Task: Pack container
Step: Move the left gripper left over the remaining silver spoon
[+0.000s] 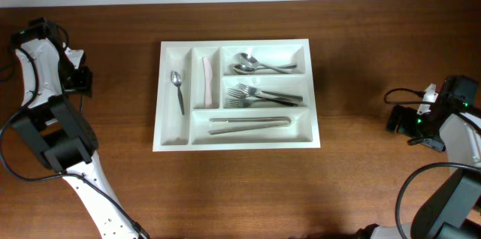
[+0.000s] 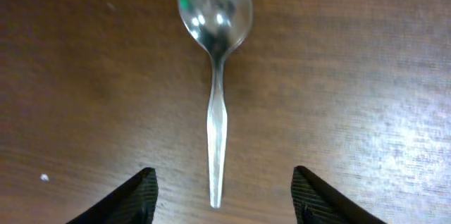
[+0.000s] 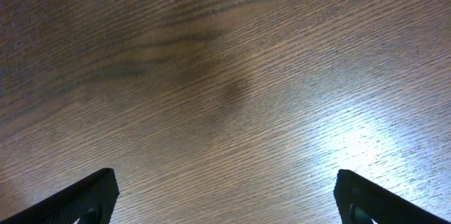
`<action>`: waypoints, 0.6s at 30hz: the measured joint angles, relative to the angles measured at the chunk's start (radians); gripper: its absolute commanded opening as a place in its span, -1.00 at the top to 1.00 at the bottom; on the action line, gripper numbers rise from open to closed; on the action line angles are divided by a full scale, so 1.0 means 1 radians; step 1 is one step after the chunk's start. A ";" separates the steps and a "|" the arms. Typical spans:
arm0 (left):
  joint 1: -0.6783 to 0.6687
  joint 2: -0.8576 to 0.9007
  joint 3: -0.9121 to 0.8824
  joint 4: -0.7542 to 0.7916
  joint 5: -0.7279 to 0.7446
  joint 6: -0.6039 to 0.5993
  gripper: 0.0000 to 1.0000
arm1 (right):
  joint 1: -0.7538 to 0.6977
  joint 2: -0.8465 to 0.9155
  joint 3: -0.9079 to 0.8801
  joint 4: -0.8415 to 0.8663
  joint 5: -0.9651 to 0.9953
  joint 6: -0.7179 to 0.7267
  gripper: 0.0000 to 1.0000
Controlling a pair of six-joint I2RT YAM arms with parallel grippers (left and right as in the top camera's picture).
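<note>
We find open table round the container; the left wrist view alone shows a spoon between spread left fingers, right fingers likewise spread.

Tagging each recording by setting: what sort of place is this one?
Probably a lab-style robot workstation staged for a kitchen chore, not a real kitchen: a wooden table, a white cutlery tray holding spoons, forks and knives, with the left arm and right arm flanking it.
</note>
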State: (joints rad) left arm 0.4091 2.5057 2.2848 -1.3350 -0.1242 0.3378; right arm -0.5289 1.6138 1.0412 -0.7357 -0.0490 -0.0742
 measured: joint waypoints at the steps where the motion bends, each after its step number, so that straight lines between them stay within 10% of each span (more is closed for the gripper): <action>1: 0.000 0.000 0.000 0.004 0.000 0.000 -0.23 | 0.000 0.000 0.000 0.000 0.000 0.000 -0.97; 18: 0.000 0.000 0.000 0.106 0.020 0.001 -0.23 | 0.000 0.000 0.000 0.000 0.000 -0.001 -0.97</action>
State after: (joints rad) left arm 0.4091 2.5057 2.2848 -1.2289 -0.1043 0.3389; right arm -0.5289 1.6138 1.0412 -0.7357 -0.0490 -0.0750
